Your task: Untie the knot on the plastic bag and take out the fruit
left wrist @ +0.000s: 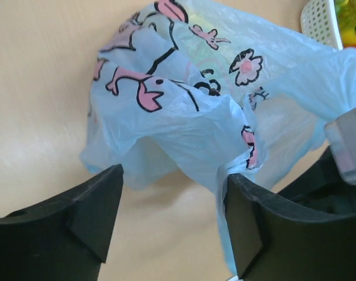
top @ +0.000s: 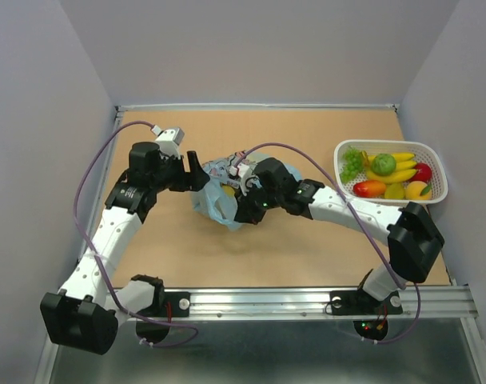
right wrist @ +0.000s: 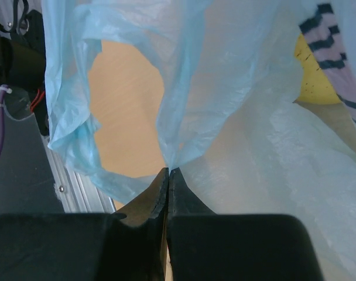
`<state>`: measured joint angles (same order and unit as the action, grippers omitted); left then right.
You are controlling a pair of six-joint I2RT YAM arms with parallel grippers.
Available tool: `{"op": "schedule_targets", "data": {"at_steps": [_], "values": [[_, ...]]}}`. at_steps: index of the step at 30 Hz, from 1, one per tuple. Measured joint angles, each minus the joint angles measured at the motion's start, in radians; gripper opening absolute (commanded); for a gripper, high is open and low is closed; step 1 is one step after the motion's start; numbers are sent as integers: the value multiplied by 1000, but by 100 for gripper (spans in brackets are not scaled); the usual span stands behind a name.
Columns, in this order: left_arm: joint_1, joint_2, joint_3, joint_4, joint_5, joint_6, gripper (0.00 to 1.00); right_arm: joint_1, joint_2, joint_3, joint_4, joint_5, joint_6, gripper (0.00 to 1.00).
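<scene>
Your plastic bag (top: 213,202) sits crumpled mid-worktop (top: 307,136), right between your two hands. Your right hand (right wrist: 168,171) is pinched closed on a fold of the blue film, just beside an open handle loop (right wrist: 78,117). Your left hand (left wrist: 175,216) is open, jaws spread wide, with the bag bunched just beyond them and one finger (left wrist: 254,225) brushing the film. A yellow fruit (right wrist: 312,79) shows through the plastic near your right hand. The knot can't be picked out. Well off to the right, a white basket (top: 387,143) holds bananas (top: 395,174) and other pieces.
</scene>
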<state>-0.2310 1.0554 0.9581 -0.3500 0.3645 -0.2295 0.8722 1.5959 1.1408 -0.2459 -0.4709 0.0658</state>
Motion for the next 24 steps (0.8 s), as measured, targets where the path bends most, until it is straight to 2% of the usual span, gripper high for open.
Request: {"op": "schedule_targets", "data": {"at_steps": [8, 15, 18, 24], "values": [[-30, -46, 105, 24, 21, 227, 96, 0, -58, 0, -7, 70, -2, 0], [-219, -4, 201, 35, 39, 379, 97, 0, -97, 0, -12, 159, -24, 0], [-275, 52, 225, 31, -1, 426, 97, 0, -105, 0, -13, 183, -27, 1], [-279, 161, 227, 32, -168, 478, 97, 0, -113, 0, -16, 205, -36, 1]]}}
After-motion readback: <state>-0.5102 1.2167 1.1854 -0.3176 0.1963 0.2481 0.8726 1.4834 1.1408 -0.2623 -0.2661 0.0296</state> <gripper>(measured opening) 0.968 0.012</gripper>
